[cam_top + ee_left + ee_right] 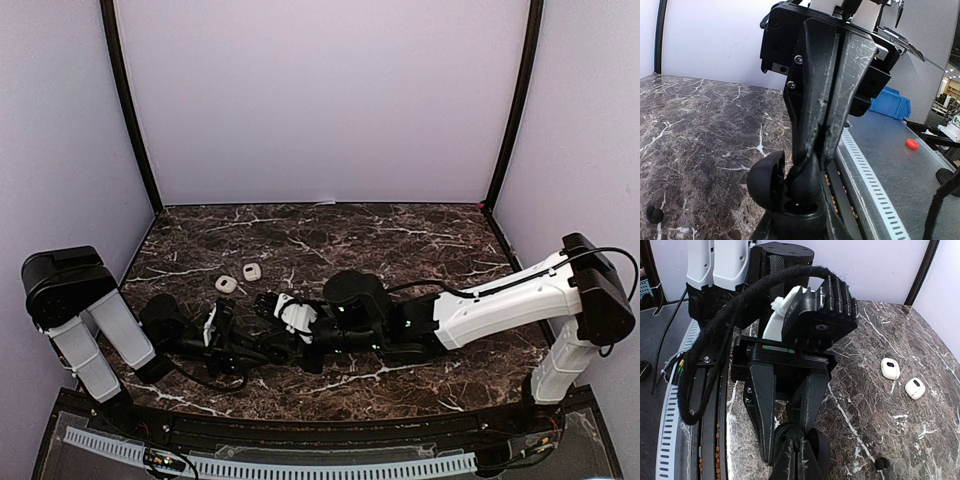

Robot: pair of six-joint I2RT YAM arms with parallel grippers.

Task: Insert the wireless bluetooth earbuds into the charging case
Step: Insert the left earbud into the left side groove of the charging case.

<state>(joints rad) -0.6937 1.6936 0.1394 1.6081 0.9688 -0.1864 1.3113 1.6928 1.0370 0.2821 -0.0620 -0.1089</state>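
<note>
The left gripper (786, 440) was clamped on an open black charging case (767, 182), and the right gripper (812, 160), fingers pressed together, had its tips at that case's cavity. On the dark marble table (400, 240), enclosed by pale lilac walls (320, 100), a tiny black earbud (882, 463) lay just far of the grippers, with a white case (890, 368) and a second white case (914, 388) farther back. Whether the right tips pinched anything was hidden.

Left arm (125, 335) and right arm (500, 305) meet on the table (400, 240).
Both lie low near the front edge, with their tips close together. Two small white cases (227, 284) sit side by side just behind them, not touching the arms.
</note>
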